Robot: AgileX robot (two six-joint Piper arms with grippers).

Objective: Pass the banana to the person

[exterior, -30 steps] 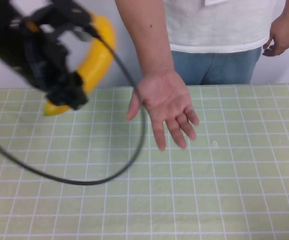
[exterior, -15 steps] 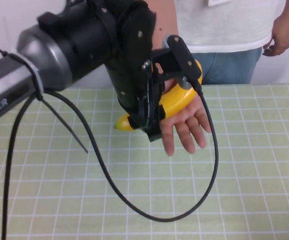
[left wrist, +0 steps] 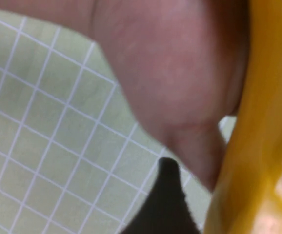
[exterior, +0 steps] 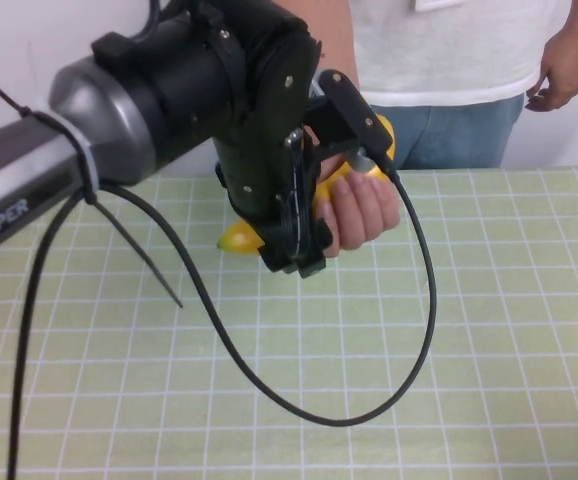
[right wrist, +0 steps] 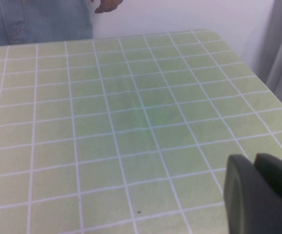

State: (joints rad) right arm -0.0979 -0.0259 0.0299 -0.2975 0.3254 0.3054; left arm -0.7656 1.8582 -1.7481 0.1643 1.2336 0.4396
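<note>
The left claw point(exterior: 314, 205) sits in the upper centre of the high view, raised above the bench point(exterior: 449, 400) at the end of the black-and-grey left arm point(exterior: 119, 110), which enters from the left edge of the frame. Its two black fingers point(exterior: 354, 105) are opening around the banana point(exterior: 237, 237), one finger above the fruit and one below it.

The banana is off the bench, held across the claw. Its pointed yellow end projects to the lower left of the claw; a further yellow section shows at the upper right, beside the upper finger. In the left wrist view the banana point(left wrist: 258, 146) fills the right side of the frame.

The person point(exterior: 439, 60) stands behind the far edge of the bench, at the top of the high view. One hand point(exterior: 361, 208) is closed around the banana, fingers curled over it, touching the claw on its right side. The other hand point(exterior: 561, 68) hangs at the upper right of the frame, well apart from the claw.

A black cable point(exterior: 349, 415) loops from the claw down across the centre of the bench.

The right claw point(right wrist: 260, 195) appears only in the right wrist view, at the lower right corner, above bare bench surface. Its fingers are together.
</note>
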